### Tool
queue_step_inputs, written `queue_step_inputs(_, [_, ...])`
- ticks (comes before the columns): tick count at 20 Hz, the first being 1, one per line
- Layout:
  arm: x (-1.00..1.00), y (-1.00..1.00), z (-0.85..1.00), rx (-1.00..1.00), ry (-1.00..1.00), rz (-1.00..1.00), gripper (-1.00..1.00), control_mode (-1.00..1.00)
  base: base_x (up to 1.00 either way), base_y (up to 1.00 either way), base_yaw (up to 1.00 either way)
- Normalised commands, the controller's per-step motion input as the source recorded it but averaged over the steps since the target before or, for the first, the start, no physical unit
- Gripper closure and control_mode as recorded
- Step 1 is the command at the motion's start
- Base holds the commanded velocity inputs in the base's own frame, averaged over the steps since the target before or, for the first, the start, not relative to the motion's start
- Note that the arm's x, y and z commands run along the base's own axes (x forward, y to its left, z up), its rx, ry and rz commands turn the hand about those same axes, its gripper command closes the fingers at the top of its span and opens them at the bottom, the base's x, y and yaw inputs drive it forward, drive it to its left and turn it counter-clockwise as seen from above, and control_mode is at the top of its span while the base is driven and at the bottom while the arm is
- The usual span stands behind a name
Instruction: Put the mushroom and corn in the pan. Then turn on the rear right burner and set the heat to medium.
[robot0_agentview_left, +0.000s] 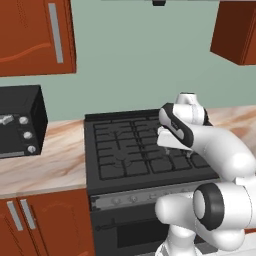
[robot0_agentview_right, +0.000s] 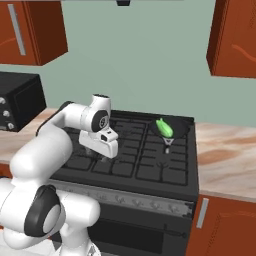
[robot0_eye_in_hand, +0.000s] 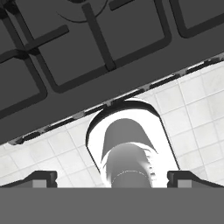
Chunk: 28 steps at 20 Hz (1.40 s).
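The black pan (robot0_agentview_right: 180, 130) sits at the stove's rear right, over the rear right burner, which it covers. Its short grey handle points toward the front. The bright green corn (robot0_agentview_right: 164, 127) lies inside the pan. The mushroom is out of view. My gripper (robot0_agentview_right: 98, 154) hangs open over the front middle of the stove (robot0_agentview_right: 145, 165), well left of the pan and pointing down. In the hand view the gripper (robot0_eye_in_hand: 113, 178) has both tips spread wide with nothing between them, above the stove's front edge and the tiled floor.
A row of knobs (robot0_agentview_right: 135, 200) runs along the stove's front panel. A black toaster oven stands on the left counter. Bare marbled counter (robot0_agentview_right: 225, 160) lies to the right of the stove. Red wall cabinets (robot0_agentview_right: 232, 37) hang above.
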Motion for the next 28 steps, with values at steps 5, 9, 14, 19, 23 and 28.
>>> queue_step_inputs(5, [0.0, 0.0, 0.0, 0.0, 0.0, 0.0, -1.0, 1.0, 0.22, 0.15, 0.06])
queue_step_inputs(9, [0.0, 0.0, 0.0, 0.0, 0.0, 0.0, -1.0, 1.0, 0.23, 0.0, 0.07])
queue_step_inputs(14, [0.0, 0.0, 0.0, 0.0, 0.0, 0.0, -1.0, -1.0, 0.0, 0.0, 0.01])
queue_step_inputs(19, [0.0, 0.0, 0.0, 0.0, 0.0, 0.0, -1.0, -1.0, 0.0, 0.0, 0.0])
queue_step_inputs(23, [0.0, 0.0, 0.0, 0.0, 0.0, 0.0, -1.0, -1.0, 0.0, 0.0, 0.0])
queue_step_inputs(28, [0.0, 0.0, 0.0, 0.0, 0.0, 0.0, -1.0, -1.0, 0.0, 0.0, 0.0])
